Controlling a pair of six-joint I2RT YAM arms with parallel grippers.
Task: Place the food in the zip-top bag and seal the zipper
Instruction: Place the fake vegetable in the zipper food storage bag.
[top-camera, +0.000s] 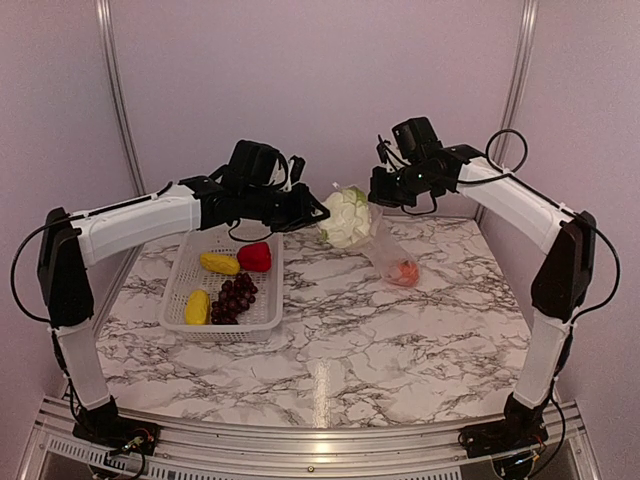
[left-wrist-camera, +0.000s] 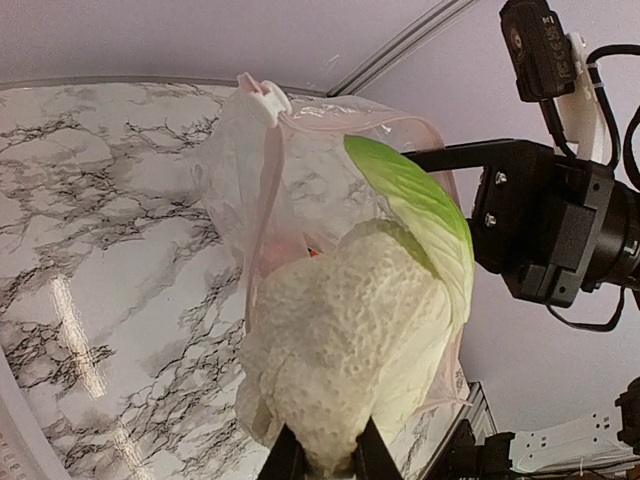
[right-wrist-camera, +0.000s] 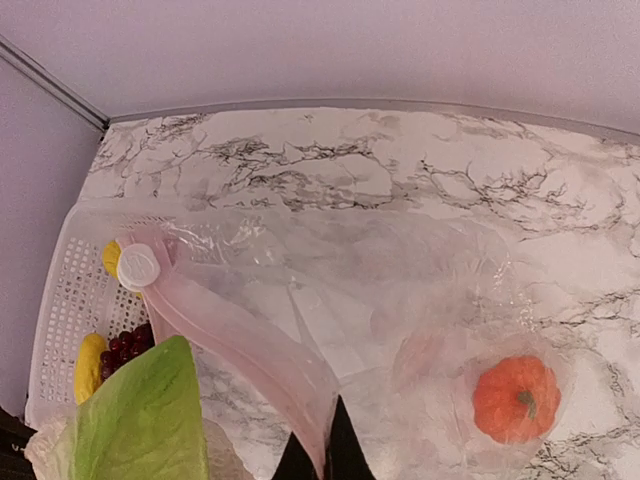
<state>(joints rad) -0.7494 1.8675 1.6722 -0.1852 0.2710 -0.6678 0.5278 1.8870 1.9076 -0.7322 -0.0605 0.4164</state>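
Although the orange fruit (right-wrist-camera: 515, 398) already lies at the bottom of the bag (top-camera: 385, 250), right of centre in the top view, the task is judged to be at an early stage. The cabbage (left-wrist-camera: 345, 370) is held at the bag's mouth and appears to be partly inside the film. Its stem end is clamped in the narrowed left gripper (left-wrist-camera: 325, 462). The bag's rim is pinched by the fully closed right gripper (right-wrist-camera: 325, 455), so the upper end is held up above the table (top-camera: 400, 350). The lower end rests on the table.

Left to be bagged are the grapes (top-camera: 233, 297), the red piece (top-camera: 255, 257) and two yellow pieces (top-camera: 219, 263), all in the basket (top-camera: 225, 335) at centre left. The zipper (right-wrist-camera: 240, 340) is unsealed, with its slider (left-wrist-camera: 265, 97) at one end.

Both arms and the basket's full contents are shown only from above. The cabbage's entry between the zipper strips is shown only by the left wrist view. The fruit is shown clearly through the film by the right wrist view, where the red piece is hidden.
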